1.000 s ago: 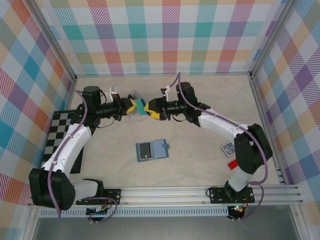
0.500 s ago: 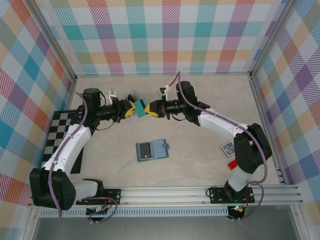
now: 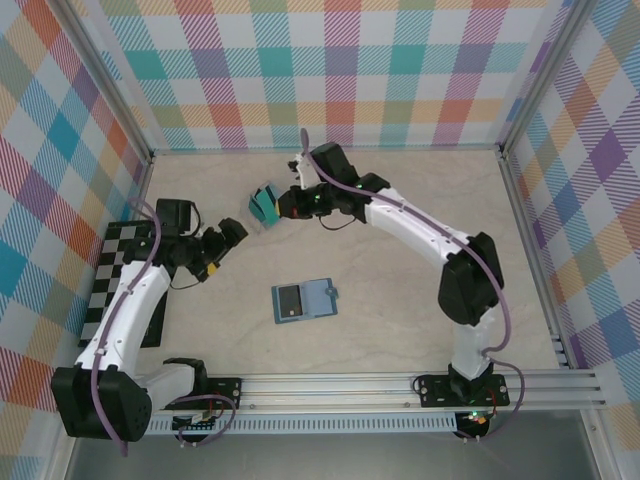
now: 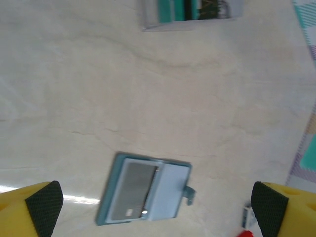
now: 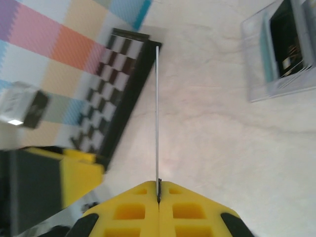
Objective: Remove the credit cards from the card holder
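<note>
Both arms have parted: the left gripper has drawn back, jaws spread wide, while the right gripper carries a credit card pinched edge-on toward the clear box; the card holder lies open mid-table. Such a shallow pinch may let the card swivel loose

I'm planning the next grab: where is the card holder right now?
In the top view the card holder lies open on the table, roughly central, closer to the near edge than the clear box is.
</note>
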`<state>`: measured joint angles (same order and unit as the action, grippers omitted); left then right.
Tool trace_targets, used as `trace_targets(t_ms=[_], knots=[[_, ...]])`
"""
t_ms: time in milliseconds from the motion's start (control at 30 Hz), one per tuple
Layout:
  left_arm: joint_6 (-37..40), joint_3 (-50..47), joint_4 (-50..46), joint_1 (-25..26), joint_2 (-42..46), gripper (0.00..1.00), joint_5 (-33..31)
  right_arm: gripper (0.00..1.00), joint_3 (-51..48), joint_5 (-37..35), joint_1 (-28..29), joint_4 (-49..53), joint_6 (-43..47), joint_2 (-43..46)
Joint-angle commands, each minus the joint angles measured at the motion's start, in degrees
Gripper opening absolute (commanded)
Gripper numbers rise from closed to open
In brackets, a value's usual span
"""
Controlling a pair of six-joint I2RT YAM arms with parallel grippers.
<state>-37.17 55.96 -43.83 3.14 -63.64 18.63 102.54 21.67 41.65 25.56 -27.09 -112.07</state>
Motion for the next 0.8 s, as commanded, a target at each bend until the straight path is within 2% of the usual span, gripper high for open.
trace_targets(t_ms=[0, 267, 567, 767], knots=[[2.41, -1.97, -4.23, -0.68, 2.16, 1.0, -6.51, 0.0, 5.7, -7.12, 0.57, 6.63, 10.83, -5.75], [1.04, -4.93, -6.61, -1.06, 3.69, 1.0, -11.21, 0.0, 20.87, -8.88, 0.8, 8.1, 14.05, -18.6], [0.18, -9.07, -6.79, -1.38, 6.11, 1.0, -7.52, 0.0, 38.59, -8.73, 1.24, 11.69, 16.32, -31.84], [1.26, -9.76, -6.76, -1.37, 6.02, 1.0, -6.03, 0.0, 39.8, -9.94, 1.24, 9.96, 16.86, -34.8]])
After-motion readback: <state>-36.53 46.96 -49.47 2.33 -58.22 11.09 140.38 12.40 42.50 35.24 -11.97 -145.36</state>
